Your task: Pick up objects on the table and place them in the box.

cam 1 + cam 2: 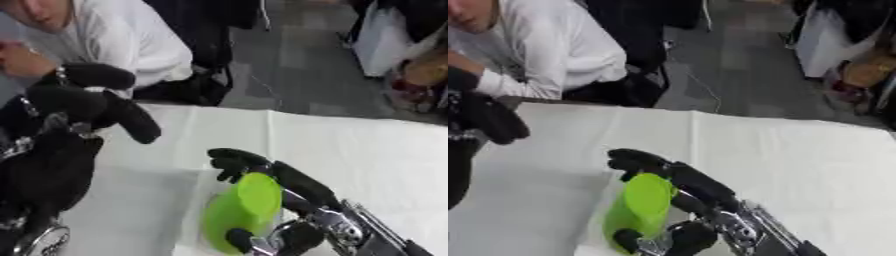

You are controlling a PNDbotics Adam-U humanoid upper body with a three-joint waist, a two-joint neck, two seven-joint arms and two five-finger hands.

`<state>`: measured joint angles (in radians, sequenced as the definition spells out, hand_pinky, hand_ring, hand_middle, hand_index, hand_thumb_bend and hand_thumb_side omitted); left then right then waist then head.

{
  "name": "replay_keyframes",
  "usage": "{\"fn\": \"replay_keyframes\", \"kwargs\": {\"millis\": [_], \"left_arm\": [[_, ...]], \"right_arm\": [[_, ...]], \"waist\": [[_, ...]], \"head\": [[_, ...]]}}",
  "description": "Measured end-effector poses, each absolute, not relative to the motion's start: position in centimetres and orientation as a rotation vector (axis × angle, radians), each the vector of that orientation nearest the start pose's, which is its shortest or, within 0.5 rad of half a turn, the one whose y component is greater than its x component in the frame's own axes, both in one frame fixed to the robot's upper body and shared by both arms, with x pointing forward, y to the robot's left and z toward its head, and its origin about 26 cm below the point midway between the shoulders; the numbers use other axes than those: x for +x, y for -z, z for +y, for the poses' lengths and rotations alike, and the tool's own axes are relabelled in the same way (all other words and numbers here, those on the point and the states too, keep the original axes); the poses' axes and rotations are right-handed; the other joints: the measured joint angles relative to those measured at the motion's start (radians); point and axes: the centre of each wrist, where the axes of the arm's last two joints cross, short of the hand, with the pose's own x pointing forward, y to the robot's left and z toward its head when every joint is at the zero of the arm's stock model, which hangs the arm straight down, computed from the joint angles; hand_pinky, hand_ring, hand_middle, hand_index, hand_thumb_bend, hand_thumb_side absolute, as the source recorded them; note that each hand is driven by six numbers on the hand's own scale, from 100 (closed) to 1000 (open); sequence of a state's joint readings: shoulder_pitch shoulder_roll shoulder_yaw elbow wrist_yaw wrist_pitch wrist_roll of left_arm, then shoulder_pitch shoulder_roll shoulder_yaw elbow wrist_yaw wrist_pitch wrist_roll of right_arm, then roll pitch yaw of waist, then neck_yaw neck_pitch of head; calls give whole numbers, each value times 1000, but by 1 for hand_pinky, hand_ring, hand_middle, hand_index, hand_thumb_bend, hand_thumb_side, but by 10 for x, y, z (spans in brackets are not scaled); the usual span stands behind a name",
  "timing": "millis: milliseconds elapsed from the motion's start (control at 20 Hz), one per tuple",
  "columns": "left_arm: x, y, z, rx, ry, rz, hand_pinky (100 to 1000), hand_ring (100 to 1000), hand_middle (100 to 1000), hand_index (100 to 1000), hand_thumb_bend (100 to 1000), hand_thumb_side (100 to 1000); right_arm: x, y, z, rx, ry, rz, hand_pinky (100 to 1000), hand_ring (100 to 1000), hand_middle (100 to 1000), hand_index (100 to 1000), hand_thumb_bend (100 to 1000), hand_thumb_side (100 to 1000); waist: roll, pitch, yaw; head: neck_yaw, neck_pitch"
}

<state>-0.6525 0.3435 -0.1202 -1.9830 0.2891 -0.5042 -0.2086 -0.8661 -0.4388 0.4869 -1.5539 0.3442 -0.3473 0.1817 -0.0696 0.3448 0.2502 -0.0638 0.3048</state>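
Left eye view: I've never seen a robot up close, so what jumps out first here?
The bright green cup, low in the middle over the white table, catches the eye first. The black right robot hand is curled round it, fingers over its top and thumb below. At the left edge, the left robot hand hangs raised, holding nothing.

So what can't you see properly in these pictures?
- The box: in neither view.
- Green cup: lower end cut by the bottom edge and hidden by the right hand; a little blurred.
- Left hand: left eye view, fingers blurred, pose unclear.
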Motion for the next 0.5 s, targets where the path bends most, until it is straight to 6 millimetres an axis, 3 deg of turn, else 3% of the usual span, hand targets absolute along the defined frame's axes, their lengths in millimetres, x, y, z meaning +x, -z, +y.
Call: {"fn": "replay_keyframes", "kwargs": {"millis": [500], "left_arm": [[313, -290, 197, 560, -750, 3043, 564, 531, 769, 783, 202, 905]], "right_arm": [[390, -235, -145, 292, 1937, 2831, 837, 832, 1000, 1000, 376, 884]], "waist": [[0, 0, -2]], "head": [[0, 0]]}}
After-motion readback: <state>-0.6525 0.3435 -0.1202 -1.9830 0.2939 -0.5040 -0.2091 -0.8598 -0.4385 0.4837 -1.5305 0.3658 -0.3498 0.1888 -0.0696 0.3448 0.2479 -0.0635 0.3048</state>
